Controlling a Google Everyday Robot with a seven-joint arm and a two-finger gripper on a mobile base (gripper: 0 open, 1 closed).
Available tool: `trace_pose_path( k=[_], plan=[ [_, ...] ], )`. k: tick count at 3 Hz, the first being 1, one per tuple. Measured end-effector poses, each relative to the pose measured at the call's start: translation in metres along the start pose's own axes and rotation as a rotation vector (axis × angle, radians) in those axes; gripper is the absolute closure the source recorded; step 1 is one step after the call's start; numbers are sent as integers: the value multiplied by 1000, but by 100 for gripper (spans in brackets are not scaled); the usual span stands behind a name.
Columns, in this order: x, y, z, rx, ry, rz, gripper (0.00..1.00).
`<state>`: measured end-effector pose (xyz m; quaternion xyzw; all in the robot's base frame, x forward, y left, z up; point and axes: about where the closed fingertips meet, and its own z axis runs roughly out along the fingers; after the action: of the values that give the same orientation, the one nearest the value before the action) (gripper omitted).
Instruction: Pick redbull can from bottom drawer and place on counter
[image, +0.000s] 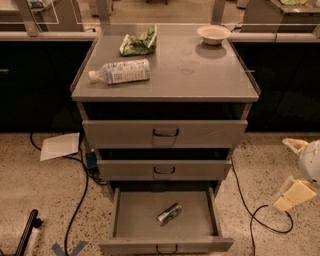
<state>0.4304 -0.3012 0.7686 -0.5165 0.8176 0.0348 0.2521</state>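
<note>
The redbull can (169, 213), slim and silver, lies on its side in the middle of the bottom drawer (131, 235), which is pulled open. The counter (200, 70) is the grey cabinet top above the three drawers. My gripper (293, 171) hangs at the right edge of the view, beside the cabinet at about the height of the middle drawer. It is well to the right of the can and above it. Its pale fingers (294, 194) stand apart with nothing between them, so it is open.
On the counter lie a clear plastic bottle (120, 71), a green bag (138, 43) and a white bowl (213, 34). The upper two drawers are shut. Cables (260, 220) and a sheet of paper (60, 146) lie on the speckled floor.
</note>
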Motion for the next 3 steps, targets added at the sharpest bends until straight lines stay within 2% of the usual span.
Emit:
trace_pose_path(
  k=[1,2,3],
  plan=[
    [3,1,2,33,17,14,0],
    [31,11,39,32,-35,64,0],
    [51,20,100,-17,-128,105,0]
  ],
)
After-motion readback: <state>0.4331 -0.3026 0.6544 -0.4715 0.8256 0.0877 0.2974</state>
